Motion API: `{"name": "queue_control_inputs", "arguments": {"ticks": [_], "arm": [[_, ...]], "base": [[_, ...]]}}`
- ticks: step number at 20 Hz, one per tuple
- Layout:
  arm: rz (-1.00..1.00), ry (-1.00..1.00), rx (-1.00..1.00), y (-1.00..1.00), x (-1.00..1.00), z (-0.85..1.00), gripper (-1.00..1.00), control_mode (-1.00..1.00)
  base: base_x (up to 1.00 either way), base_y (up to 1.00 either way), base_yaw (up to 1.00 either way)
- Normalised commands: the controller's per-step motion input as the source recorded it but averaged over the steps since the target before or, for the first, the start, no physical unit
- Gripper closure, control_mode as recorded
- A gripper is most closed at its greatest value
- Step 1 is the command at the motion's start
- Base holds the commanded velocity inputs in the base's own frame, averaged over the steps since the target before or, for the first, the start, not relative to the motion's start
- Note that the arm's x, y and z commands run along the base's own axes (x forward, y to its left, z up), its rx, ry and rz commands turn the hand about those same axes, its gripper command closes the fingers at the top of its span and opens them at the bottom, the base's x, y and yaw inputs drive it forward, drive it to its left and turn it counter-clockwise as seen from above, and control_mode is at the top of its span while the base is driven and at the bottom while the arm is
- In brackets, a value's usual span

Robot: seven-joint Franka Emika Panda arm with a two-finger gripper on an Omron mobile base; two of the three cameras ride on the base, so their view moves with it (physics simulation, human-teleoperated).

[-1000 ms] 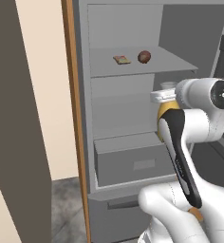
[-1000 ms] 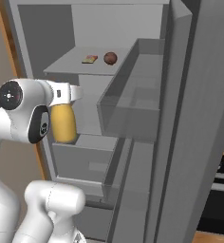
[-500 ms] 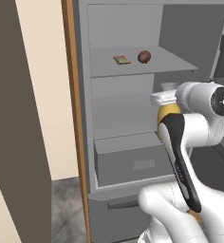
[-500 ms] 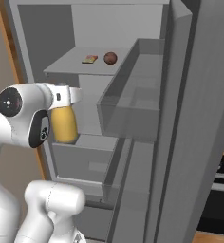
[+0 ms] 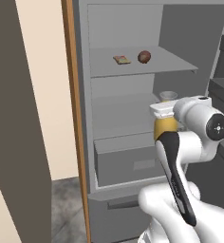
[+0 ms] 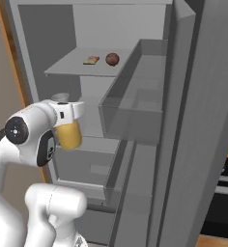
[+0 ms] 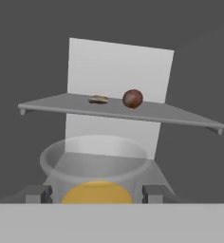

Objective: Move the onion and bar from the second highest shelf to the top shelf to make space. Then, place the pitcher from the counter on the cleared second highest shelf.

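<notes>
While the gripper [image 7: 97,193] pinches the pitcher [image 5: 165,127] at its sides | pitcher held in front of the second highest shelf [image 5: 118,114] | onion [image 5: 144,57] and bar [image 5: 121,60] lie apart on top shelf [image 5: 175,65]

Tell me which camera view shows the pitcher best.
The right base view: the pitcher shows its yellow body in side profile beside the arm, with its clear open rim above. In the left base view the pitcher is partly hidden behind the arm. The hand view catches the pitcher from above, mostly rim.

onion [image 5: 144,57], bar [image 5: 121,60] on top shelf [image 5: 178,68] (pitcher [image 6: 69,135] upright)
</notes>
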Motion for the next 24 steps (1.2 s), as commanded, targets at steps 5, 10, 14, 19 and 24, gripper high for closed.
{"name": "queue_control_inputs", "arguments": {"ticks": [5,10,14,19,24], "arm": [[0.02,-0.03,0.00,0.00,0.11,-0.01,1.00,-1.00],[0.01,0.00,0.00,0.00,0.18,0.00,1.00,-1.00],[0.00,0.00,0.00,0.00,0.25,0.00,1.00,-1.00],[0.00,0.00,0.00,0.00,0.31,0.00,1.00,-1.00],[0.00,0.00,0.00,0.00,0.40,-0.01,1.00,-1.00]], "base": [[0.00,0.00,0.00],[0.00,0.00,0.00],[0.00,0.00,0.00],[0.00,0.00,0.00],[0.00,0.00,0.00]]}}
